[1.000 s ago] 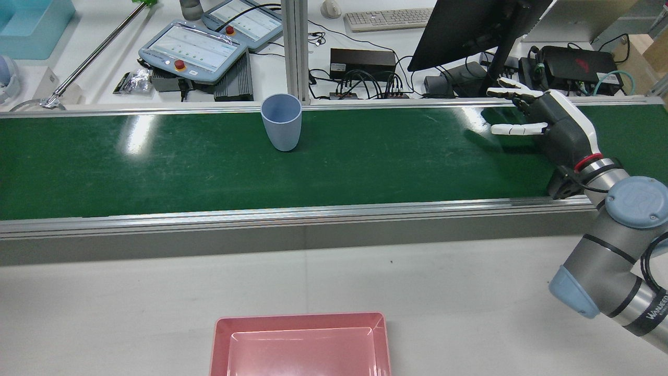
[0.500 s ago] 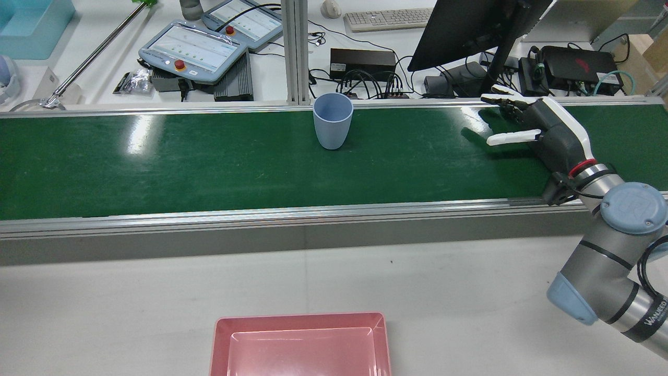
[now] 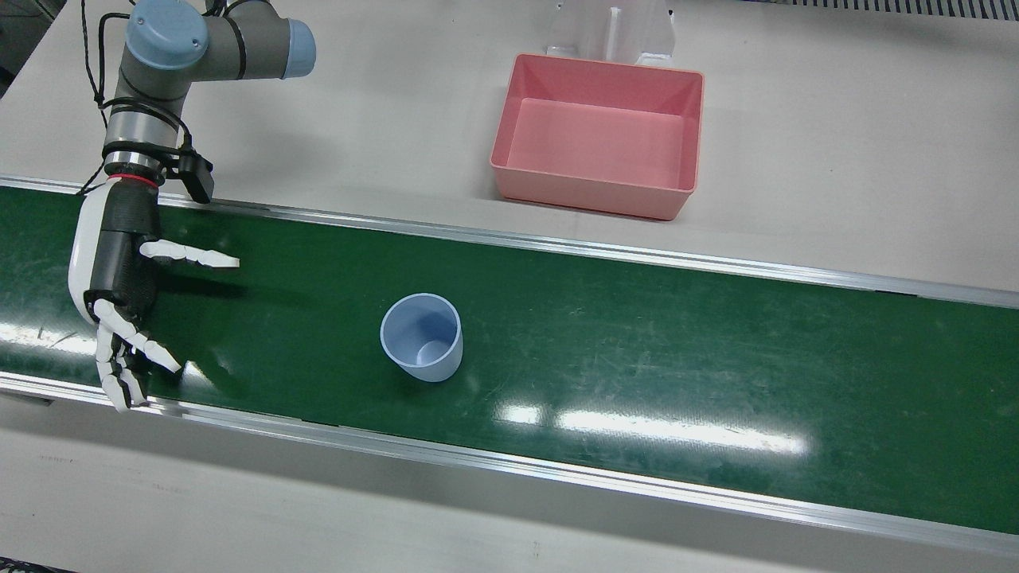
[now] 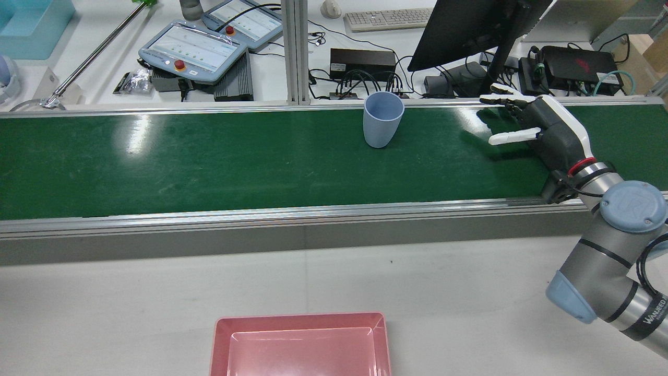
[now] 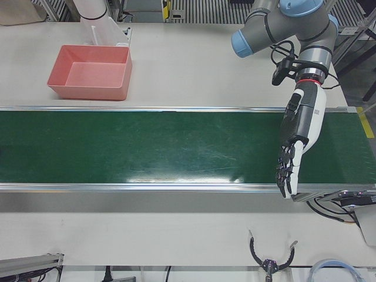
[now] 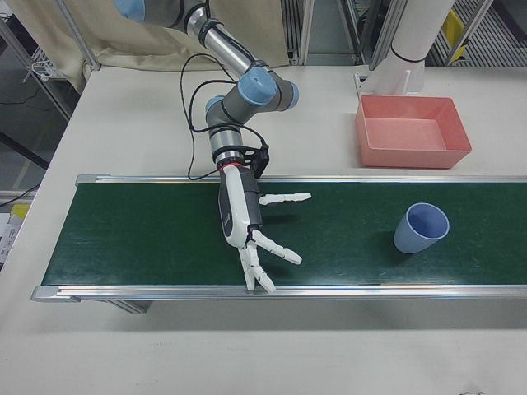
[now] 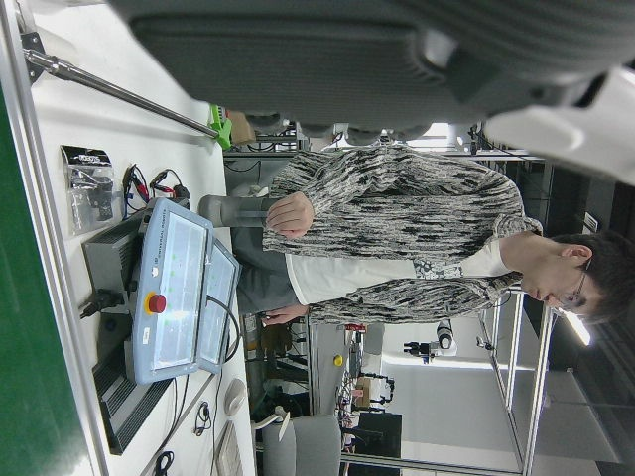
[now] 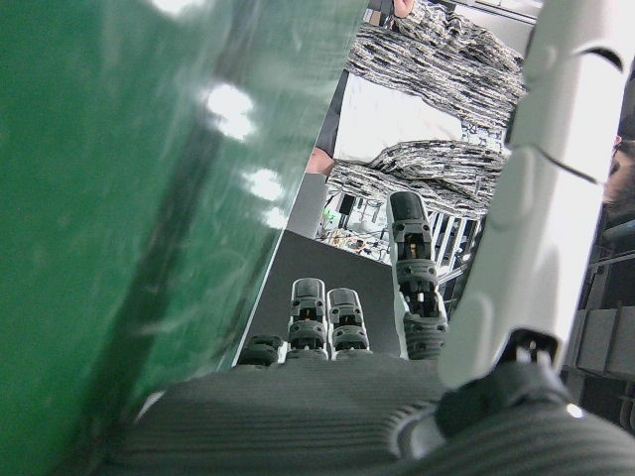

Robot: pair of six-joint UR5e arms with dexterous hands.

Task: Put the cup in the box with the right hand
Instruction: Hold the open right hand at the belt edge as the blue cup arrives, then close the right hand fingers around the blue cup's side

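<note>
A light blue cup stands upright on the green conveyor belt. It also shows in the front view and the right-front view. My right hand is open and empty, low over the belt, palm toward the cup and well apart from it. It also shows in the front view and the right-front view. The pink box sits empty on the grey table on my side of the belt. My left hand hangs open and empty over the belt's other end.
Metal rails edge the belt on both sides. Beyond the belt stand teach pendants, cables, a monitor and a keyboard. A white pedestal stands behind the box. A person shows in the left hand view.
The cup has travelled along the belt toward my right hand, to the right in the rear view. My right hand has dropped slightly and shifted a little toward the cup.
</note>
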